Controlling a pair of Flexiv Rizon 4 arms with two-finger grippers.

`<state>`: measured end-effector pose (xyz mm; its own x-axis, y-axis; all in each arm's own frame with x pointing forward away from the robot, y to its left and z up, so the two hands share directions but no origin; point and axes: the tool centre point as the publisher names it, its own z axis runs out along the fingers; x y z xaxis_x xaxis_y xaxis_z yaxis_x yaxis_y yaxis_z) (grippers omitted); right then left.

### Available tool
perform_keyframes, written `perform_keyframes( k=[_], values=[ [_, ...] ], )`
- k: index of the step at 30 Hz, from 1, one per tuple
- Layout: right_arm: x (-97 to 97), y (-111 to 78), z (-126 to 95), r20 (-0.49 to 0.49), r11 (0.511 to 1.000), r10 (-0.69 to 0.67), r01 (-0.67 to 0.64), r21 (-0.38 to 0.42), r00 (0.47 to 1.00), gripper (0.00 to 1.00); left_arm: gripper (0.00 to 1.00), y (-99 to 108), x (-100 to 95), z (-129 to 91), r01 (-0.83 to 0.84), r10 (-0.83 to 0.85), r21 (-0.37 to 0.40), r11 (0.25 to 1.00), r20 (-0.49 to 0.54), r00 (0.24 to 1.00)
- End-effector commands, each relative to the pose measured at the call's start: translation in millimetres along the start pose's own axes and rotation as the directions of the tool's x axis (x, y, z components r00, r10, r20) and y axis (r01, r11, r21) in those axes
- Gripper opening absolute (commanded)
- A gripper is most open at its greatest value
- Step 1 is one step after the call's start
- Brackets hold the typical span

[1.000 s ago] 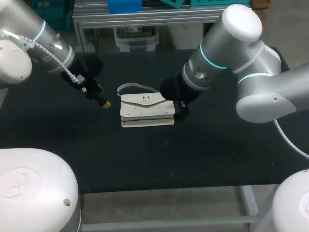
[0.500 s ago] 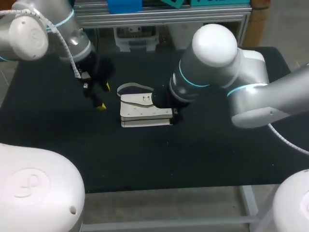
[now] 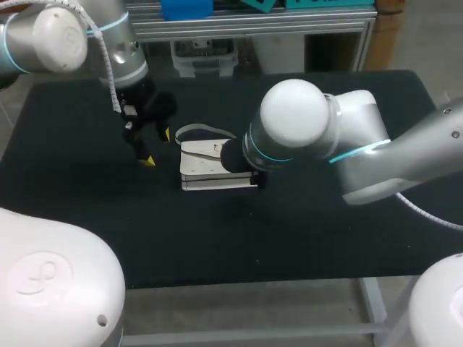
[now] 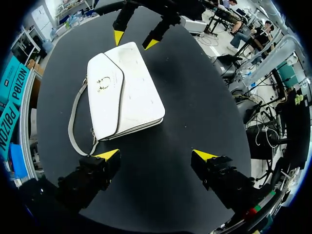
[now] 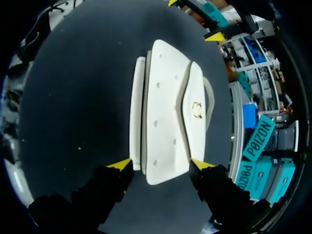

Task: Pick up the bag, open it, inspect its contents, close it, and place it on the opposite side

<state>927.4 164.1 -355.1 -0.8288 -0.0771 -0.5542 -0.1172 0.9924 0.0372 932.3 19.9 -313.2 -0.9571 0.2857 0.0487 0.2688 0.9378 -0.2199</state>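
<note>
Holds the right gripper (image 5: 161,165) open over the white handbag (image 5: 168,126), with one finger just beside each long side at the handbag's right end. Cannot tell whether either finger touches it.

Holds the left gripper (image 4: 156,155) open too, fingers wide apart and gripping nothing. Hangs it above bare surface just beside the handbag's left end.

Finds the handbag lying flat on the black table (image 3: 304,231), a little left of the middle and nearer the far edge than the near one. Sees its flap shut under a small gold clasp (image 4: 103,82), so nothing of the inside.

Notes a grey strap (image 4: 73,122) looping off the flap side onto the surface, toward the far edge.

Has the right arm (image 3: 289,134) in from the table's right edge, its bulk over the handbag's right end in the head view.

Shows wide black surface between the handbag and the near edge, and as much again toward the right edge and the far left corner.
</note>
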Motion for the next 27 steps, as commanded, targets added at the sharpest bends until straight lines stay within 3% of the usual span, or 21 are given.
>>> perform_keyframes(
  k=[1, 3, 9, 13, 16, 19, 20, 27],
  values=[
    [0.4, 7.8, 9.9, 0.033, 1.0, -0.005, 0.005, 0.012, 0.999, 0.59, 1.0, 0.5, -5.8, 7.0, -0.005, 0.005, -0.003, 1.0, -0.038, 0.999],
    [-1.0, 8.7, 13.5, 0.033, 1.0, -0.011, 0.01, 0.009, 0.999, 0.52, 1.0, 1.1, -6.8, 10.1, -0.007, 0.007, -0.011, 1.0, -0.051, 0.999],
    [-3.1, 11.8, 20.1, 0.028, 1.0, -0.019, 0.019, 0.007, 0.999, 0.55, 1.0, 4.7, -9.2, 13.2, -0.007, 0.007, -0.009, 1.0, -0.061, 0.998],
    [-3.8, 12.2, 23.4, 0.023, 1.0, -0.02, 0.02, 0.01, 1.0, 0.49, 1.0, 6.0, -9.8, 14.1, -0.012, 0.011, -0.008, 1.0, -0.065, 0.998],
    [-4.4, 12.5, 24.5, 0.022, 1.0, -0.02, 0.019, 0.014, 1.0, 0.41, 1.0, 7.2, -10.7, 14.4, -0.014, 0.014, -0.005, 1.0, -0.066, 0.998],
    [-4.7, 12.9, 25.5, 0.024, 1.0, -0.02, 0.019, 0.018, 1.0, 0.15, 1.0, 9.2, -12.1, 14.8, -0.016, 0.016, 0.005, 1.0, -0.061, 0.998],
    [-4.5, 12.9, 26.1, 0.024, 1.0, -0.019, 0.018, 0.019, 1.0, 0.0, 1.0, 10.0, -12.8, 14.7, -0.018, 0.019, 0.008, 1.0, -0.059, 0.998],
    [-0.9, 12.9, 28.3, 0.019, 1.0, -0.022, 0.022, 0.02, 1.0, 0.0, 1.0, 7.5, -17.0, 9.6, -0.083, 0.083, 0.019, 0.996, -0.009, 0.996]
  ],
)
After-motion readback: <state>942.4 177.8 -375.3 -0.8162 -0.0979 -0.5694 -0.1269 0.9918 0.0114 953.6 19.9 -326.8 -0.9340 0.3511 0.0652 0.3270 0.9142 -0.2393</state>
